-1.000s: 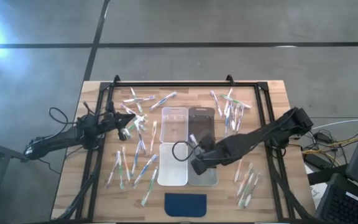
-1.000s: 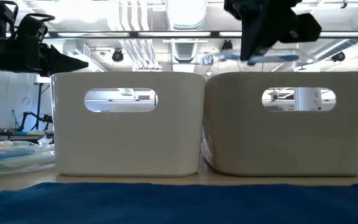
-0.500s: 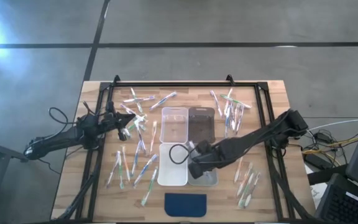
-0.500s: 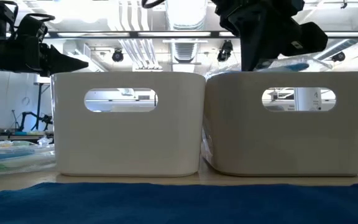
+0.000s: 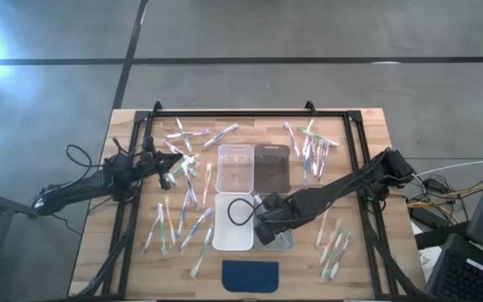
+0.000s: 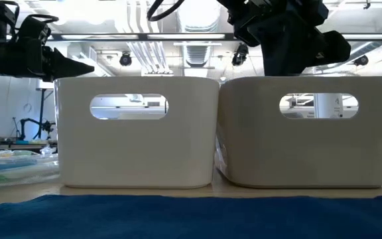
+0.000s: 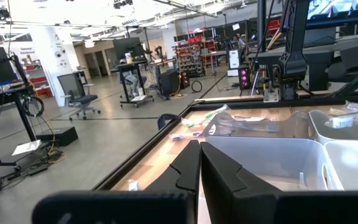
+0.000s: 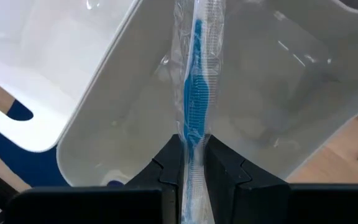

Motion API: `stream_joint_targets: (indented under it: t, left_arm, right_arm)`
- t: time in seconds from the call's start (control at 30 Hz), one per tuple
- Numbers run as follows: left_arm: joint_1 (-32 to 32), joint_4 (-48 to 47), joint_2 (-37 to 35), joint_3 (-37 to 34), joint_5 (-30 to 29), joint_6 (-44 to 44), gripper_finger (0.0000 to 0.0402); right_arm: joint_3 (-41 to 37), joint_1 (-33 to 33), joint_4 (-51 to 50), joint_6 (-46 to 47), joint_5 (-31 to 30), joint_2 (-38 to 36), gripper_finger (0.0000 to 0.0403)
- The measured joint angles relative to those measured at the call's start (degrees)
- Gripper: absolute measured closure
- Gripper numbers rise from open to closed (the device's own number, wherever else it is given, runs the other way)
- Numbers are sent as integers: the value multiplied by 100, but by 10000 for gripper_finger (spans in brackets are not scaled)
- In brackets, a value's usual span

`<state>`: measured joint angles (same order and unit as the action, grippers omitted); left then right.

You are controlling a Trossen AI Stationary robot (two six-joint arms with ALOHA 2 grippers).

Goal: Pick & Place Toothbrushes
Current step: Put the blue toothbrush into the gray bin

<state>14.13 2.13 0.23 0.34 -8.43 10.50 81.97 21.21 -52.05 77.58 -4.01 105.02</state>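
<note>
- Blue toothbrush (image 8: 194, 106), in a clear wrapper: clamped between the two dark fingers of the right gripper (image 8: 192, 163). It lies crosswise between the fingertips, roughly level, sticking out on both sides over the inside of a bin.
- Right gripper (image 5: 262, 228): closed on that toothbrush, over the front right bin (image 5: 280, 241), which looks darker in the high view. In the low view the gripper (image 6: 290, 46) sits just above that bin's rim (image 6: 307, 81).
- Deciding relation, as a judgement: the held toothbrush lies roughly level over the bin, so release needs only the fingers parting. The wall shared with the front left bin (image 5: 231, 235) lies close beside it, so drift sideways is the risk.
- Remaining toothbrushes: loose on the wooden table (image 5: 359, 126), a scatter on the left (image 5: 183, 210) and another on the right (image 5: 329, 243), both well apart from the right gripper.
- Left gripper (image 5: 172, 170): fingers together, holding nothing visible, beside the left scatter, the nearer arm to it.
- Dark blue pad (image 5: 251, 275): at the table's front edge, bare.
</note>
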Motion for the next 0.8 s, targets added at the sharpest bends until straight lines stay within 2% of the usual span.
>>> stream_joint_targets:
  t: [0.8]
  left_arm:
    - [-4,-2,1,0,0,0,383]
  right_arm:
    - [-209,-2,43,-120,149,204,366]
